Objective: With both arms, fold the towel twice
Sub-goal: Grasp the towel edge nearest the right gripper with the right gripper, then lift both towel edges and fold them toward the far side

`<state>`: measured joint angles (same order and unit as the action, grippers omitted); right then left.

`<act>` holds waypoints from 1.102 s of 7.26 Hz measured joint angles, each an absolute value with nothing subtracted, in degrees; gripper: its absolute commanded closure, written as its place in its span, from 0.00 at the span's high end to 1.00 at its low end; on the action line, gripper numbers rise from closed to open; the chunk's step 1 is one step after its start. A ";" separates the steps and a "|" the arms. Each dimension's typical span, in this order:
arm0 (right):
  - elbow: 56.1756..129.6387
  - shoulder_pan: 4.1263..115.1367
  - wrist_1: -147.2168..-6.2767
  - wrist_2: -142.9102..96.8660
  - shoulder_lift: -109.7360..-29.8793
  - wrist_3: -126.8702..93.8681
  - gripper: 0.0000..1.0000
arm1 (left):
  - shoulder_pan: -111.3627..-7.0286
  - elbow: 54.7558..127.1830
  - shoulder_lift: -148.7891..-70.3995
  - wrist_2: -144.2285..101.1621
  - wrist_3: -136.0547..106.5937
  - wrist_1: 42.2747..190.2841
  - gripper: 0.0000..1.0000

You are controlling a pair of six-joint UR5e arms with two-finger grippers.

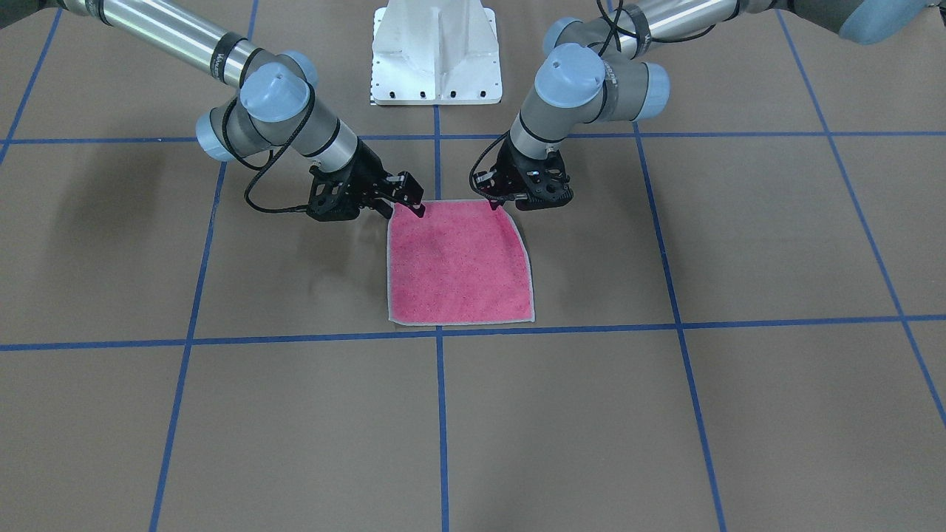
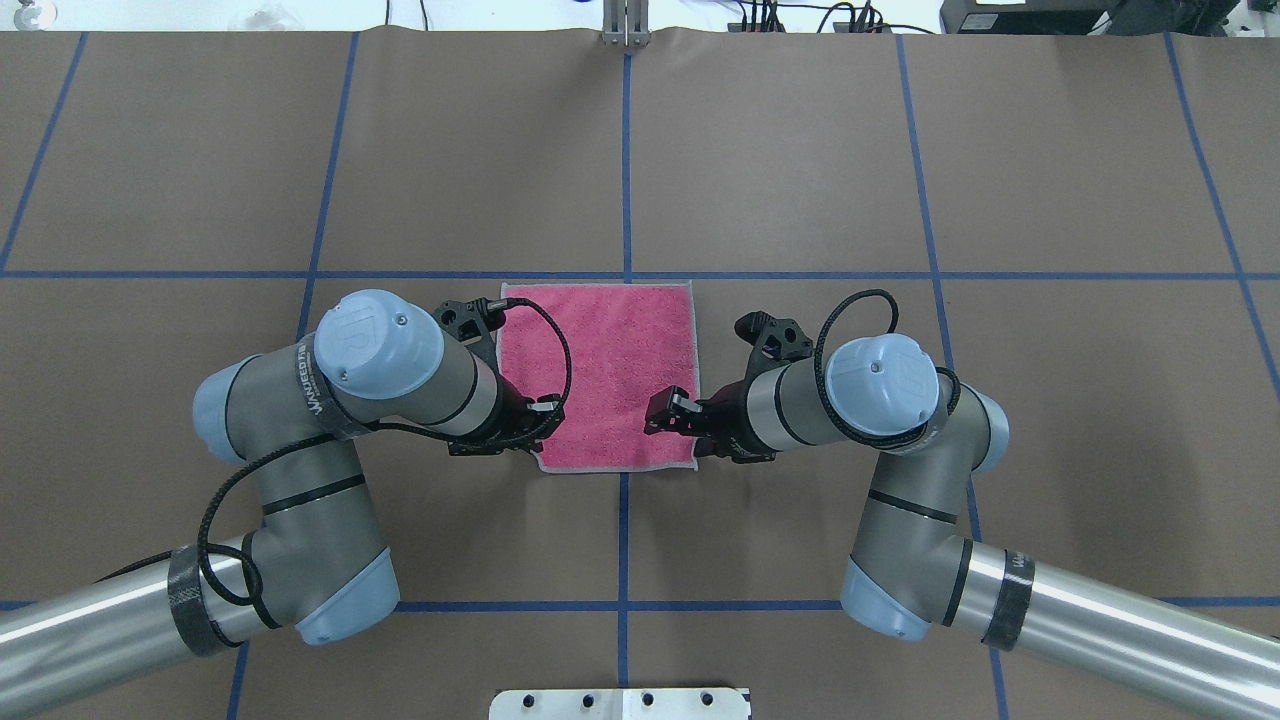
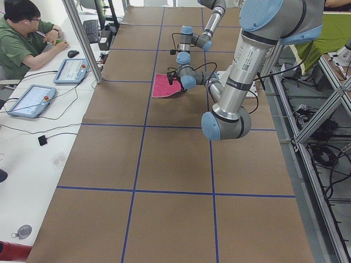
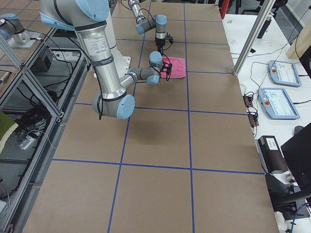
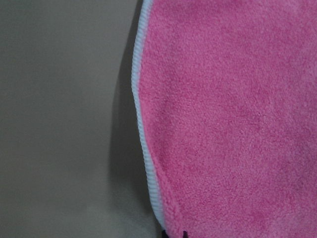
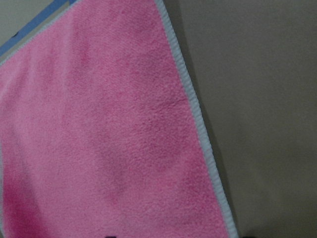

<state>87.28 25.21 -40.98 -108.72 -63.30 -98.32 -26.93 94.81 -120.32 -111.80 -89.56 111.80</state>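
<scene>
The towel [image 1: 458, 266] lies pink face up on the brown table, with its pale stitched edge all round; it also shows in the overhead view [image 2: 600, 370]. My left gripper [image 1: 494, 201] is shut on the towel's corner nearest the robot on my left side [image 2: 540, 432]. My right gripper [image 1: 414, 208] is closing on the other corner on the robot's side [image 2: 660, 415]. In both wrist views the pink cloth [image 5: 223, 124] [image 6: 99, 124] fills much of the frame. Its edge casts a shadow on the table, so it is slightly raised there. The grey face is hidden.
The white pedestal base [image 1: 436, 52] stands behind the towel on the robot's side. Blue tape lines [image 1: 440, 414] cross the brown table. An operator [image 3: 22, 38] sits at a side desk with tablets [image 3: 71, 70], off the table.
</scene>
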 measured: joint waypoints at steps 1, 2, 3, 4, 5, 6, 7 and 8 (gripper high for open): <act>87.26 25.12 -40.98 -108.72 -63.28 -98.39 0.00 | -26.92 94.82 -120.32 -111.80 -89.56 111.80 0.00; 87.26 25.13 -40.96 -108.72 -63.28 -98.42 0.00 | -26.91 94.86 -120.32 -111.80 -89.56 111.80 0.00; 87.27 25.14 -40.94 -108.72 -63.28 -98.45 0.00 | -26.91 94.89 -120.32 -111.80 -89.56 111.80 0.00; 87.30 25.14 -40.88 -108.72 -63.28 -98.49 0.00 | -26.94 94.93 -120.36 -111.80 -89.56 111.80 0.00; 87.41 25.14 -40.80 -108.72 -63.28 -98.60 0.00 | -27.03 95.09 -120.46 -111.82 -89.58 111.80 0.00; 87.62 25.15 -40.72 -108.76 -63.28 -98.79 0.00 | -27.16 95.51 -120.53 -111.92 -89.62 111.80 0.00; 88.13 25.22 -40.65 -108.90 -63.33 -98.97 0.00 | -27.31 96.17 -120.56 -112.46 -89.64 111.78 0.00; 89.14 25.32 -40.62 -109.10 -63.59 -99.07 0.00 | -27.37 96.77 -120.56 -113.36 -89.64 111.74 0.00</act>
<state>89.14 25.32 -40.62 -109.10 -63.59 -99.07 -27.37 96.77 -120.56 -113.36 -89.64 111.74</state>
